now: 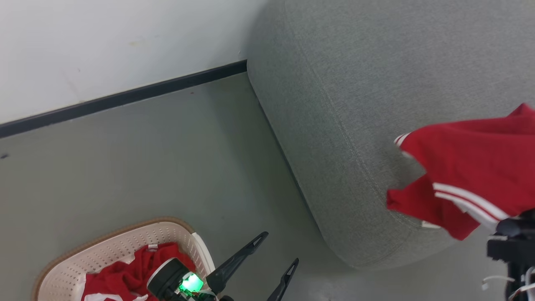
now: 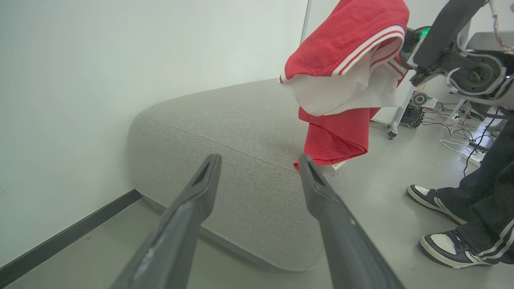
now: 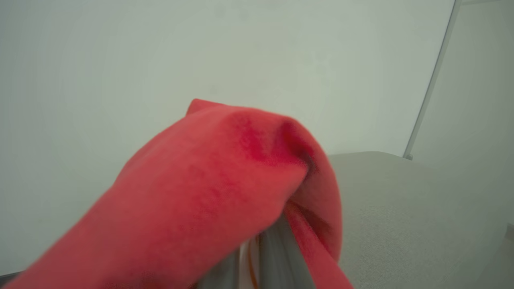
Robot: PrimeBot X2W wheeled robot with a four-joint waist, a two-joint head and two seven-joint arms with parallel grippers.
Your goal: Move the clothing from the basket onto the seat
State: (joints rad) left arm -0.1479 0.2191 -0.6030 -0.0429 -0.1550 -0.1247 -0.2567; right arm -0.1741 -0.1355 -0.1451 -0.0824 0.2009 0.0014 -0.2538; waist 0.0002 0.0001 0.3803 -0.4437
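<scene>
A red garment with white stripes (image 1: 464,175) hangs over the front corner of the grey seat (image 1: 355,104). It is draped over my right gripper, which is shut on it, fingers buried in the fabric; the right wrist (image 2: 445,48) shows beside it. In the left wrist view the garment (image 2: 341,60) dangles with its lower end close to the seat's edge (image 2: 249,132); contact cannot be told. More red clothing (image 1: 125,271) lies in the cream basket (image 1: 104,246) at the lower left. My left gripper (image 1: 279,248) stands open and empty just right of the basket, above the floor.
A white wall with a dark baseboard (image 1: 125,96) runs behind the basket and the seat. A person's feet in dark-and-white sneakers (image 2: 445,245) stand on the floor right of the seat. Cables and a wheeled stand (image 2: 417,108) lie further back.
</scene>
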